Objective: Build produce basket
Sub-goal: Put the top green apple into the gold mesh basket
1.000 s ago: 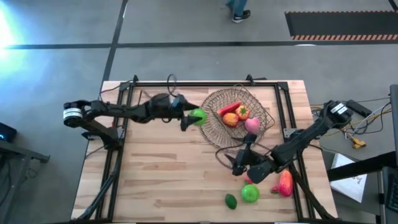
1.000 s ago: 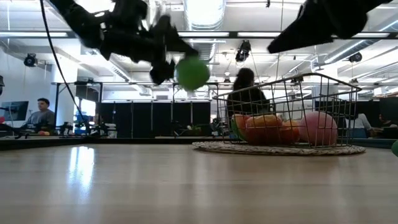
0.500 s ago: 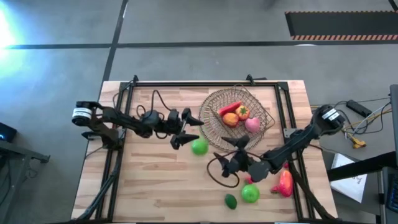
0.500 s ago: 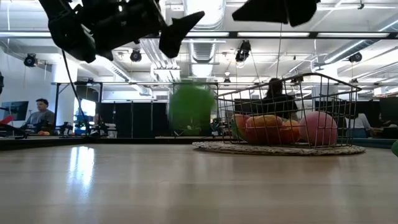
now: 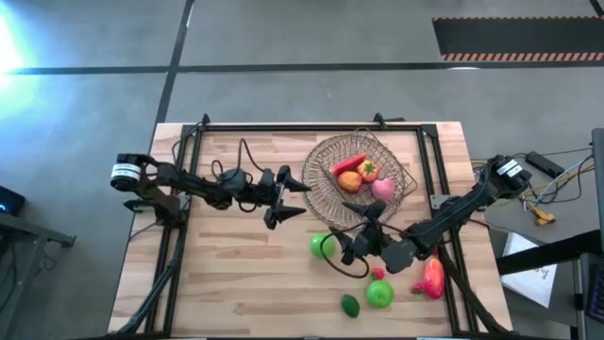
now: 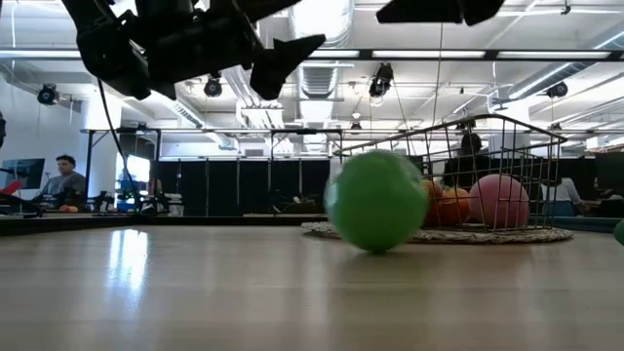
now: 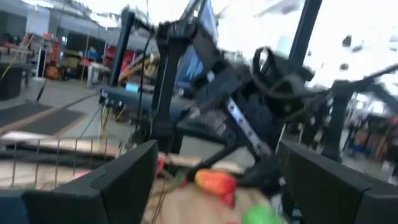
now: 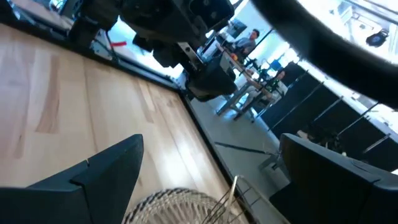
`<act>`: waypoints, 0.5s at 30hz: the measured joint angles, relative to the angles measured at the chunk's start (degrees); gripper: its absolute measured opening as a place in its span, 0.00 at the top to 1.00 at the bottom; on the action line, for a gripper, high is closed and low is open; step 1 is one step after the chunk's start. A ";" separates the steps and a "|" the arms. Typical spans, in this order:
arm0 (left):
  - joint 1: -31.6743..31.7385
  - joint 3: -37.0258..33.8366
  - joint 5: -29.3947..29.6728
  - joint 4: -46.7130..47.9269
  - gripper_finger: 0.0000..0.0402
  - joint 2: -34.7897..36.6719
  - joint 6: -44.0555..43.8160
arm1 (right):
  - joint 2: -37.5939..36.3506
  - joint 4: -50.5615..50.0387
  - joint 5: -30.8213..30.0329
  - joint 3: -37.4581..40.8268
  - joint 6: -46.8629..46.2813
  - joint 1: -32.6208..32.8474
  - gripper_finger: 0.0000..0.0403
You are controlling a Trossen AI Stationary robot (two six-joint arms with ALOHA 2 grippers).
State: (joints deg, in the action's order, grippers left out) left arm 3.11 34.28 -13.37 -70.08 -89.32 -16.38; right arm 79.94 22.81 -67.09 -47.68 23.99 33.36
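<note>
The wire basket [image 5: 332,192] stands on a round woven mat [image 6: 439,234] at the table's far right. It holds a red slice [image 5: 346,162], an orange-yellow pepper [image 5: 351,181] and a pink piece [image 5: 382,189]. One green apple [image 5: 322,246] lies loose on the table, near and left of the basket, large in the low view [image 6: 375,200]. My left gripper [image 5: 300,199] is open in the air left of the basket. My right gripper [image 5: 347,231] is open, raised above the table beside that apple.
Near the table's near right edge lie a second green apple [image 5: 379,294], a small dark-green piece [image 5: 350,305], a red and pink piece [image 5: 433,277] and a small red piece [image 5: 377,274]. Bare wood fills the table's left and middle. Black frame rails [image 5: 189,170] run along the edges.
My left gripper held the green apple in the air beside the basket's left rim, then opened and let it go. It rose a little and moved toward the table's near side. The apple fell to the table and rolled toward the near right.
</note>
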 joint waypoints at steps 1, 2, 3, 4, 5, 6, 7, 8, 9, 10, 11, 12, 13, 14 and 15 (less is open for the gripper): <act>-0.09 -0.02 -0.02 1.28 0.21 0.00 0.66 | 0.03 -1.41 0.00 0.00 -1.32 0.00 0.09; -0.21 -0.02 -0.02 2.43 0.21 0.02 1.63 | 0.03 -3.04 0.00 0.00 -2.53 0.00 0.09; -0.41 -0.02 -0.02 3.90 0.21 0.05 2.89 | 0.03 -4.89 0.04 0.00 -3.90 0.07 0.09; -0.65 -0.02 0.02 5.81 0.21 0.09 4.73 | 0.03 -6.93 0.23 0.00 -5.47 0.22 0.09; -1.07 -0.02 0.16 7.87 0.21 0.09 6.66 | 0.02 -9.22 1.11 0.00 -7.24 0.43 0.09; -1.62 -0.02 0.21 10.62 0.21 0.09 8.65 | -0.03 -11.31 2.47 0.00 -9.13 0.71 0.09; -2.17 -0.02 0.33 13.24 0.21 0.09 10.42 | -0.23 -13.55 4.27 0.00 -11.31 1.05 0.09; -2.76 -0.02 0.62 15.76 0.21 0.09 11.73 | -0.53 -15.68 6.25 0.00 -13.45 1.45 0.09; -3.36 -0.02 1.44 18.22 0.21 0.09 12.77 | -1.00 -18.05 8.48 0.00 -15.91 1.85 0.09; -3.98 -0.02 2.62 20.43 0.21 0.09 13.88 | -1.54 -20.30 11.05 0.00 -18.45 2.21 0.09; -4.56 -0.02 3.88 22.33 0.21 0.09 15.01 | -2.25 -22.70 14.08 0.00 -21.13 2.49 0.09; -5.12 0.01 4.93 23.99 0.21 0.09 16.01 | -3.06 -25.10 17.61 0.00 -24.19 2.73 0.09; -5.63 0.25 5.59 25.74 0.21 0.09 16.98 | -3.89 -27.31 21.22 0.00 -27.61 2.87 0.09; -6.07 0.59 6.35 26.97 0.21 0.09 17.61 | -4.79 -29.30 24.95 0.00 -31.33 2.91 0.09; -6.39 0.87 6.47 27.80 0.21 0.09 18.21 | -5.70 -31.41 28.48 0.00 -35.13 2.91 0.09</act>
State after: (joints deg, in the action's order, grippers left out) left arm -3.28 35.15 -6.89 -42.27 -89.23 1.83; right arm 74.23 -8.61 -38.61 -47.68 -11.14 36.27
